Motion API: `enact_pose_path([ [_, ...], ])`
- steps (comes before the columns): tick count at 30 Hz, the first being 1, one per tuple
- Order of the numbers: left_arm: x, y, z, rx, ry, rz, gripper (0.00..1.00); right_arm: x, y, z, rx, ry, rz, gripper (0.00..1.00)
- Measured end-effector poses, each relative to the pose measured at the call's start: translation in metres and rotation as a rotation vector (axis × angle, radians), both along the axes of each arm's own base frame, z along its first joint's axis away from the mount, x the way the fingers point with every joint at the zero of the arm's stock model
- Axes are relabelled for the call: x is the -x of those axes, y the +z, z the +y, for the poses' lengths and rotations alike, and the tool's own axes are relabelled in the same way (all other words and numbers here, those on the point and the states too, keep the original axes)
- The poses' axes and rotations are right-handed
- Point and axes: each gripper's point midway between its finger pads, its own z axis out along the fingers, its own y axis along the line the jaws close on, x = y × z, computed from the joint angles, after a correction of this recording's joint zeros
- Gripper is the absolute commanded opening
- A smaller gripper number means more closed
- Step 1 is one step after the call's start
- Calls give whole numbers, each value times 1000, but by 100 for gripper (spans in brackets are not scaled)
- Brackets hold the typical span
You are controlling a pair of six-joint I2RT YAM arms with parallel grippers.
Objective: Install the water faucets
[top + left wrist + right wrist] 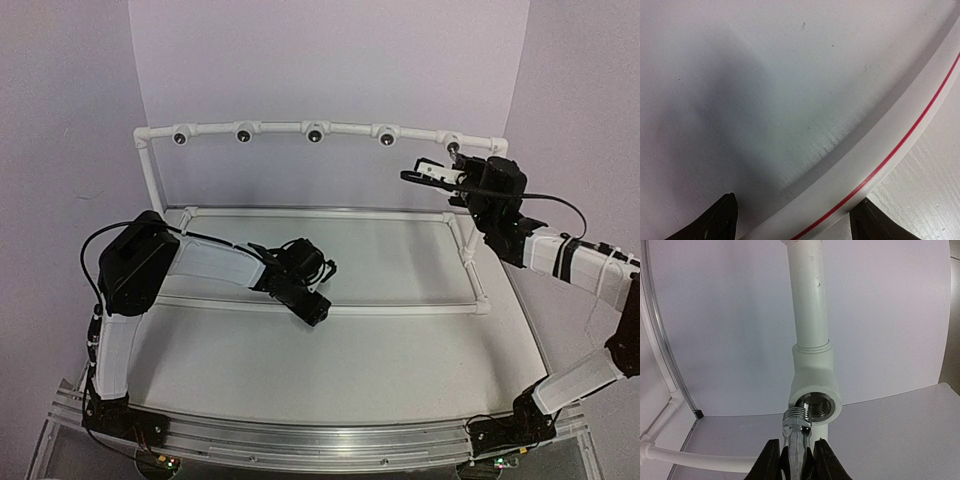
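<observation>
My right jaws are clenched on a faucet (796, 437), its threaded end up against the lower rim of the rightmost fitting (816, 390), not yet inside. My left jaws are spread wide, straddling a red-striped pipe (890, 155) on the worktop (740, 90).

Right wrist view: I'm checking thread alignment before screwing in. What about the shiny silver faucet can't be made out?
Spout and handle of the shiny silver metal faucet: right wrist view, hidden inside the black right gripper, cut by the bottom edge.
Its gap to the round white pipe fitting: unclear head-on; top view, too small.
</observation>
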Motion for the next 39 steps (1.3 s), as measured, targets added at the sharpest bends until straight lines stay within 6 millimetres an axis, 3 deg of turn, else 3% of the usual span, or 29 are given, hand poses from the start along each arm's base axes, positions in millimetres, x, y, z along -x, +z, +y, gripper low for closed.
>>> enact_pose_path([
  [15, 3, -1, -2, -15, -39, -58, 1, -1, -23, 3, -39, 20, 106, 0],
  [24, 3, 0, -4, -14, -69, -143, 0, 2, -30, 5, -19, 33, 149, 0],
  [39, 4, 1, -6, -6, -91, -153, 0, 0, 27, 3, -31, 17, -94, 0],
])
